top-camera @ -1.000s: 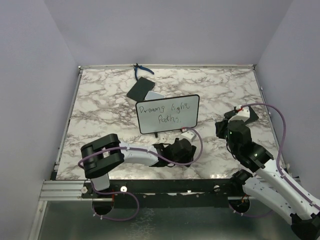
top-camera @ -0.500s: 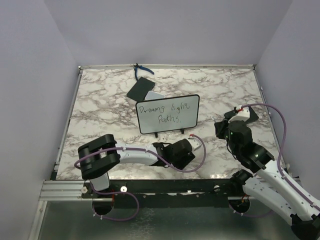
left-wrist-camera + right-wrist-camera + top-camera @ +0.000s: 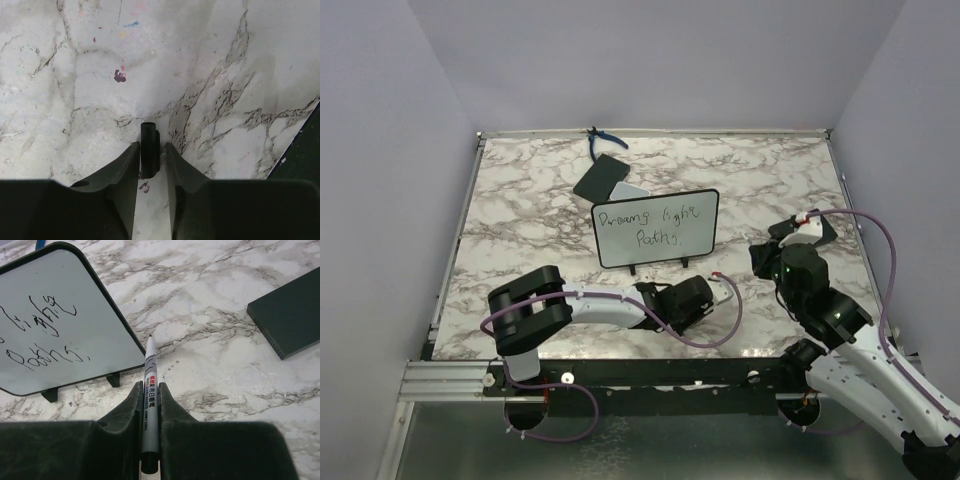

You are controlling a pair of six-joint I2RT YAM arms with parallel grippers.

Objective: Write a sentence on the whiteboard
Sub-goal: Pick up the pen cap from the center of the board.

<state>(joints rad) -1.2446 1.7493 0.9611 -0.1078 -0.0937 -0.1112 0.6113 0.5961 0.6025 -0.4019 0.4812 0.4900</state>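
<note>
The whiteboard [image 3: 655, 228] stands on its two feet mid-table, also in the right wrist view [image 3: 60, 325]. The sentence [image 3: 650, 225] is on it in two dark handwritten lines, partly seen in the right wrist view [image 3: 45, 335]. My right gripper [image 3: 150, 390], right of the board [image 3: 762, 260], is shut on a white marker [image 3: 150, 385]. Its bare tip points past the board's lower right corner without touching it. My left gripper [image 3: 151, 152], near the table's front edge [image 3: 702, 297], is closing on a black marker cap [image 3: 149, 150] lying on the marble.
A black flat rectangle [image 3: 600, 177], a small grey-white pad [image 3: 630, 189] and blue-handled pliers [image 3: 604, 141] lie behind the board. Another black flat rectangle [image 3: 290, 315] shows right of the marker. The table's dark front edge [image 3: 305, 150] is close to my left gripper.
My left gripper has turned nearly on the spot. The right gripper with the marker has barely moved.
</note>
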